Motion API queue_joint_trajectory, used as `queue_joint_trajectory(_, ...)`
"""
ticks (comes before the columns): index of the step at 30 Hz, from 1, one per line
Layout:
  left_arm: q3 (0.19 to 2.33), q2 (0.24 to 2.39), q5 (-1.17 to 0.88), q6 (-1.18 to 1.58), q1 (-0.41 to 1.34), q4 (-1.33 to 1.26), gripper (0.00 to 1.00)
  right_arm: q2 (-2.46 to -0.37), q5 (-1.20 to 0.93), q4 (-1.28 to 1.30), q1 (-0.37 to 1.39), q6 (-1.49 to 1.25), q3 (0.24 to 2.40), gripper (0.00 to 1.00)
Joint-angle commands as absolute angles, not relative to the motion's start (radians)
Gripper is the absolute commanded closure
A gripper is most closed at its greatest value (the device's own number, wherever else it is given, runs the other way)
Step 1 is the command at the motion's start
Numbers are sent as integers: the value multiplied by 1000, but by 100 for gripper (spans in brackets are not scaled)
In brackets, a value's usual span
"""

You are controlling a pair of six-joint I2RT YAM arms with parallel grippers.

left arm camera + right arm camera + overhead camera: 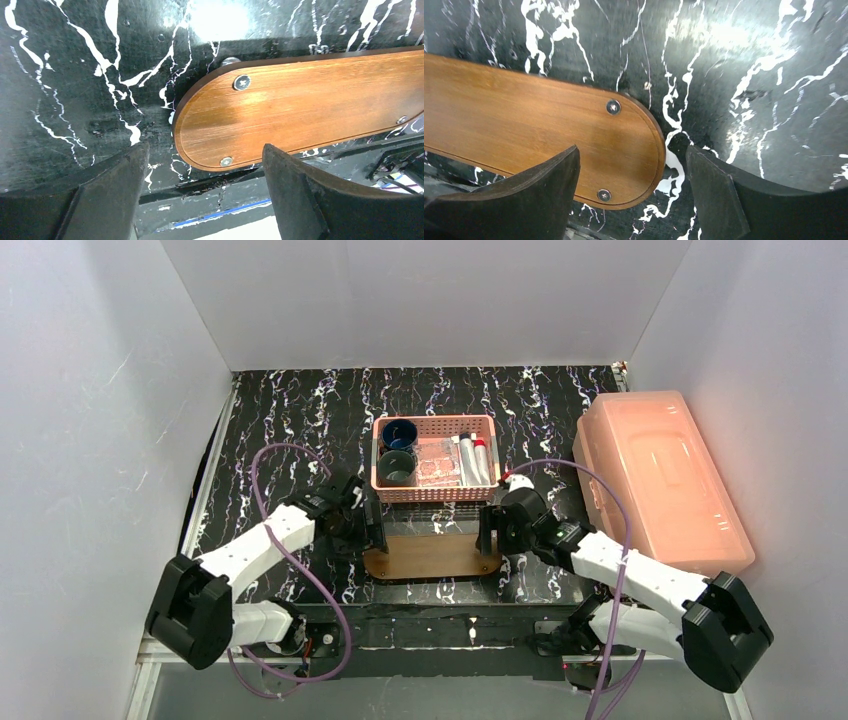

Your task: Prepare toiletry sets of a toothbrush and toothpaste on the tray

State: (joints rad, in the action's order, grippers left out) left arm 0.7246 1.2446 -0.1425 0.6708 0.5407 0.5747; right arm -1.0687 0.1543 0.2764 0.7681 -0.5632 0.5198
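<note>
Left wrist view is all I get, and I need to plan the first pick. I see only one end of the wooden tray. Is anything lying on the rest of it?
Observer: No. The tray is bare from end to end in the top view.
Operator: Where is the right gripper?
Observer: The right gripper is open at the tray's right end, mirroring the left gripper at the left end.
Operator: And the supplies?
Observer: Behind the tray, a pink basket holds a blue cup, a dark cup and white tubes with red and dark blue caps. I cannot make out any toothbrushes.
</note>
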Motion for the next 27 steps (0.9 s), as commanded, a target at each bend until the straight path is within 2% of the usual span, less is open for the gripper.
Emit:
queue_joint_trajectory(1, 819, 1189, -71, 632, 546, 688, 17, -1041, 256, 383, 774, -516, 646, 13)
queue_joint_trajectory(14, 1048, 1105, -27, 522, 547, 824, 2, -1184, 267, 474, 775, -418, 926, 13)
queue_joint_trajectory(27, 1119, 1093, -16, 418, 546, 804, 2, -1440, 269, 528, 786, -365, 1267, 17)
